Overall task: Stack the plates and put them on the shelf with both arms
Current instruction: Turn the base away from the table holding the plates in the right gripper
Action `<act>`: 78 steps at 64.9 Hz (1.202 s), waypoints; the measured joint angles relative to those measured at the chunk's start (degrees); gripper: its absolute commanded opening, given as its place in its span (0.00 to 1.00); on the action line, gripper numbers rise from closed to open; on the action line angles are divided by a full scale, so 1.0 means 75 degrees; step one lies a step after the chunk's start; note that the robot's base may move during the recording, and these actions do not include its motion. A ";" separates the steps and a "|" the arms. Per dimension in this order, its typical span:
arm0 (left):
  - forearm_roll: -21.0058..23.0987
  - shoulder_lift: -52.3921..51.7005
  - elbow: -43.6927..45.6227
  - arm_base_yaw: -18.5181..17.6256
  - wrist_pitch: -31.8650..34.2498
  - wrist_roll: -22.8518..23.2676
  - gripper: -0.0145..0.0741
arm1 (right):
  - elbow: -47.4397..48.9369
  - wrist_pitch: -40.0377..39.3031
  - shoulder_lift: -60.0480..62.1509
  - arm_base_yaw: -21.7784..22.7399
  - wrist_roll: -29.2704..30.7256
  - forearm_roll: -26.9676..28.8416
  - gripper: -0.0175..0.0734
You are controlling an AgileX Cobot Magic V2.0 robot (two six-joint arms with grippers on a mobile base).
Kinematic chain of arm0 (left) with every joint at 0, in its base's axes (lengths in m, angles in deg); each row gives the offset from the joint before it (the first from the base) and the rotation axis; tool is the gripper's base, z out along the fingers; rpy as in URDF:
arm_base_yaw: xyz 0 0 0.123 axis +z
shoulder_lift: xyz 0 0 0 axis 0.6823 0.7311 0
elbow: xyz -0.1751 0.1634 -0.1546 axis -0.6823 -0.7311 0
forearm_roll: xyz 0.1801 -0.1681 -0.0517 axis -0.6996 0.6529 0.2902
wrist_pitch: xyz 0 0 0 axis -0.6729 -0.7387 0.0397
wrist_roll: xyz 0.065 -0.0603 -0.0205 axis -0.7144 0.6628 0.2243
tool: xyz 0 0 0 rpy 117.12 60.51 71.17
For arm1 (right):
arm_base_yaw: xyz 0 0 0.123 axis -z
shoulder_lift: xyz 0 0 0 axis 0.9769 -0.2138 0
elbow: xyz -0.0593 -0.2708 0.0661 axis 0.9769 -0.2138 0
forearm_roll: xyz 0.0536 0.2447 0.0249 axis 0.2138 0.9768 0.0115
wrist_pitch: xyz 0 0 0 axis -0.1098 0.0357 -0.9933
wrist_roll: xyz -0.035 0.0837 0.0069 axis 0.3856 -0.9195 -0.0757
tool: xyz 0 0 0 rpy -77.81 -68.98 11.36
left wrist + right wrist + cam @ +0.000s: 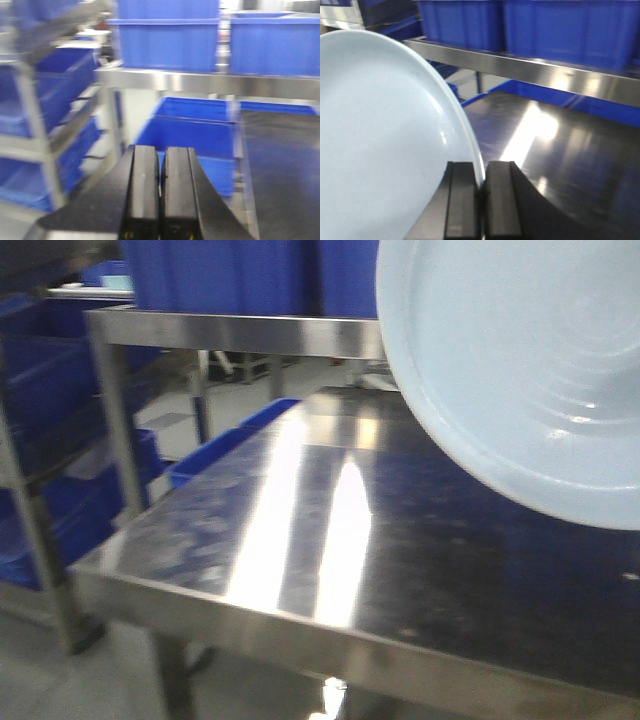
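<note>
A pale bluish-white plate (380, 145) fills the left half of the right wrist view, held in the air. My right gripper (482, 175) is shut on its rim. The same plate (520, 360) looms large at the upper right of the front view, tilted above the steel tabletop (330, 530). My left gripper (161, 160) is shut with nothing between its fingers, out past the tabletop's left edge. The shelf (240, 332) is the steel tier behind the tabletop, also seen as the shelf (200, 82) and the shelf (520, 67). I see only one plate.
Big blue crates (170, 42) stand on the shelf tier. More blue crates (195, 125) sit below, beside the tabletop. A steel rack (40, 490) with blue bins stands at the left. A shelf post (118, 420) rises at the table's far left corner.
</note>
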 measured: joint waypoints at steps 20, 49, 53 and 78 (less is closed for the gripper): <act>0.0000 0.0000 0.0000 0.0000 0.0000 0.0000 0.26 | 0.0000 0.0000 0.0000 0.0000 0.0000 0.0000 0.26; 0.0000 0.0000 0.0000 0.0000 0.0000 0.0000 0.26 | 0.0000 0.0000 0.0000 0.0000 0.0000 -0.0003 0.26; 0.0000 0.0000 0.0000 0.0000 0.0000 0.0000 0.26 | 0.0000 0.0000 0.0000 0.0000 0.0000 -0.0003 0.26; 0.0000 0.0000 0.0000 0.0000 0.0000 0.0000 0.26 | 0.0000 0.0000 0.0000 0.0000 0.0000 -0.0003 0.26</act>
